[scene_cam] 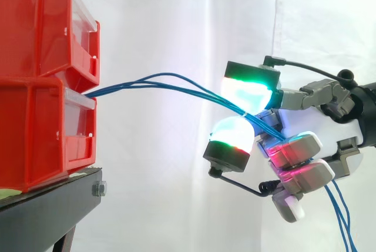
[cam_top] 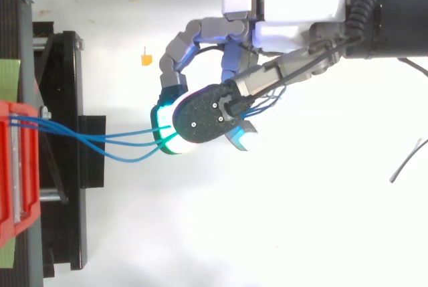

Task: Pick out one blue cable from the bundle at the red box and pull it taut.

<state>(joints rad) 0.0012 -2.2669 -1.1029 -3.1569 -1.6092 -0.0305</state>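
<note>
The robot hand (scene_cam: 320, 124) is pinching the thin blue cables (scene_cam: 158, 83) between two glowing fingertips (scene_cam: 249, 90) (looks like several strands, not just one). The strands run in shallow arcs from the stacked red plastic bins (scene_cam: 41, 87) on the black metal stand (scene_cam: 53, 205) to the pinch. Their loose ends dangle below the palm.

Red bins (scene_cam: 41, 46): no lettering I can read from here.
Black stand (scene_cam: 53, 202): no readable marks.
Hand (scene_cam: 329, 126): no readable print on its shells.
Blue cables (scene_cam: 117, 88): too thin to show any print.
</note>
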